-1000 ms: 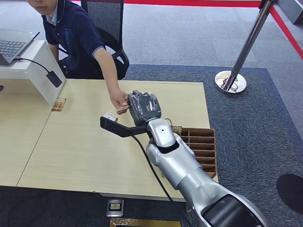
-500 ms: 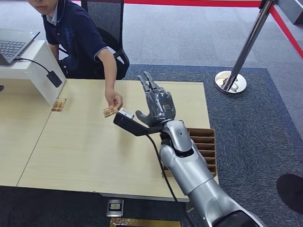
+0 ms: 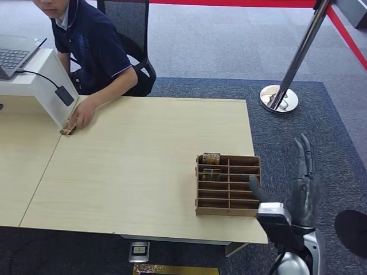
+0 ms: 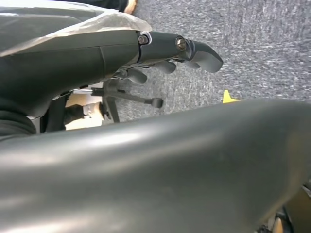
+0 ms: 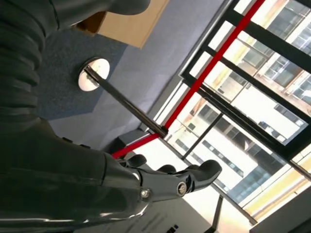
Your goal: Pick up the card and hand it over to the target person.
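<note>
person's head [image 3: 51, 6]: cut off by the top edge of the head view
card [image 3: 67, 129]: mostly covered by the person's hand [image 3: 83, 114]; print too small to read
laptop [image 3: 15, 55]: cut off at the left edge
right hand [image 3: 301, 186]: arm cut off below

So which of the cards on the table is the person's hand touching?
The card at the table's far left, by the white laptop stand, under the person's hand. The other cards stand untouched in the wooden organizer.
</note>
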